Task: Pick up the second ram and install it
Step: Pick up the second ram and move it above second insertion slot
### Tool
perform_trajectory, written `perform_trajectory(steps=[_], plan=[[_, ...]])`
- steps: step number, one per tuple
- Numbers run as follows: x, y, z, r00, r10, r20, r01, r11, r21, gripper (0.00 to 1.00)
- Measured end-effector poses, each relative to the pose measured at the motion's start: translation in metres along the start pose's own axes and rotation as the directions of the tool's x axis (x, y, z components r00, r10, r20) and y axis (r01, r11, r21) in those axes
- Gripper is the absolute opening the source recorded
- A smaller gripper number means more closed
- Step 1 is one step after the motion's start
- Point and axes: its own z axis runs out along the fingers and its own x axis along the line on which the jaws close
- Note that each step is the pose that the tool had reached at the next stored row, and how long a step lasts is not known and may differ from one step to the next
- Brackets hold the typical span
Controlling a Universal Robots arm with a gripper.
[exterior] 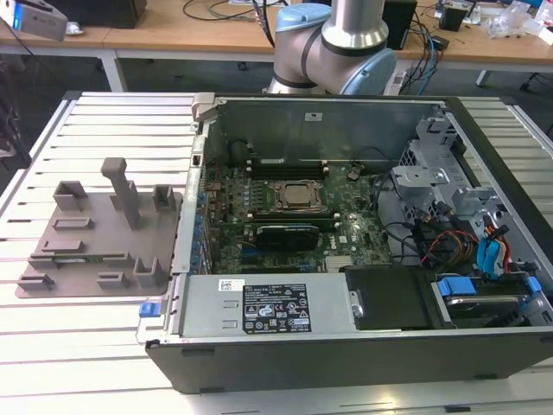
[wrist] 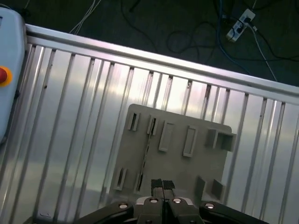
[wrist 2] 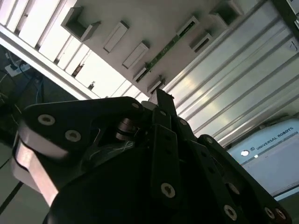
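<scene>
- Black two-finger claw (wrist: 162, 185): fingertips pressed together, gripping nothing. It hangs high over the flat gray plastic holder tray (wrist: 180, 161).
- The thin green circuit-board second ram (wrist 2: 164, 50) stands on edge between the tray's upright blocks (wrist: 164, 136). It is well below the claw and off its fingertip line.
- Risk: descending with the tips closed would likely strike the stick's top edge and chip or tip it.
- Risk: a lateral or yaw error could land a finger on a neighbouring block. A skewed grip would probably bind at the slot.
</scene>
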Motion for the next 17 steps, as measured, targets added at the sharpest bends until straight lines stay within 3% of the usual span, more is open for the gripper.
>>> perform_trajectory(steps=[4, 8, 10, 14, 16, 17], plan=[[0.0, 0.0, 0.0, 0.9977, -0.067, -0.003, 0.067, 0.9977, -0.0018, 0.1], [0.0, 0.0, 0.0, 0.9976, -0.07, -0.0032, 0.07, 0.9976, -0.0019, 0.1], [-0.0002, 0.0, 0.0004, 0.9999, -0.014, -0.0006, 0.014, 0.9999, -0.0003, 0.1], [0.0, 0.0, 0.0009, 0.9981, 0.061, 0.0028, -0.061, 0.9981, 0.0015, 0.1], [0.0, 0.0, 0.0013, 0.993, 0.118, 0.0055, -0.118, 0.993, 0.0027, 0.1], [0.0, -0.0001, 0.0014, 0.9877, 0.156, 0.0074, -0.156, 0.9877, 0.0034, 0.1]])
